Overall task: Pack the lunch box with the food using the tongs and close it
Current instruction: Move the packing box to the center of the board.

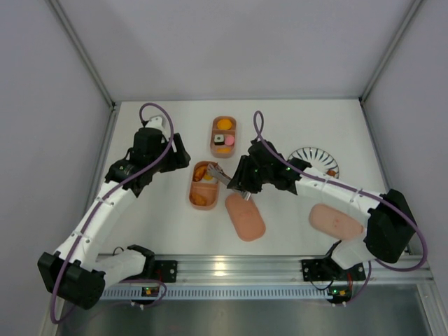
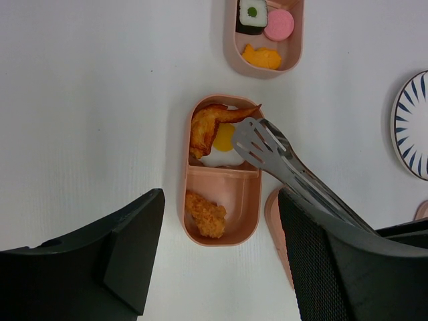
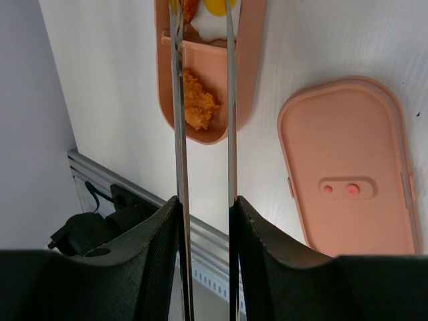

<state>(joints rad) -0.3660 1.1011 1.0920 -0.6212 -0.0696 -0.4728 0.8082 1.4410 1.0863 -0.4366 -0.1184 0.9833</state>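
While right gripper [image 3: 204, 208] clamps the tongs [image 2: 287, 164] over the egg tray [image 2: 185, 214], left gripper [image 2: 221, 207] gapes empty. Two trays [image 1: 215, 137], two lids [image 1: 244, 217]; plate [image 1: 315, 154] half hidden.

The slim silvery metal tongs [image 2: 299, 176] carry a brushed, softly gleaming finish. The salmon-pink oval plastic tray [image 2: 235, 190] and the flat pink plastic lid [image 3: 348, 134] look smooth and satiny, the white tabletop [image 2: 87, 100] matt and faintly grained.

The left arm [image 1: 105, 206] and right arm [image 1: 336, 187] have white link shells and black joint housings. A purple cable [image 1: 164, 115] runs along each. The left end effector [image 2: 219, 227] and right end effector [image 3: 204, 214] have black fingers [image 2: 314, 247] with mesh-textured inner faces.
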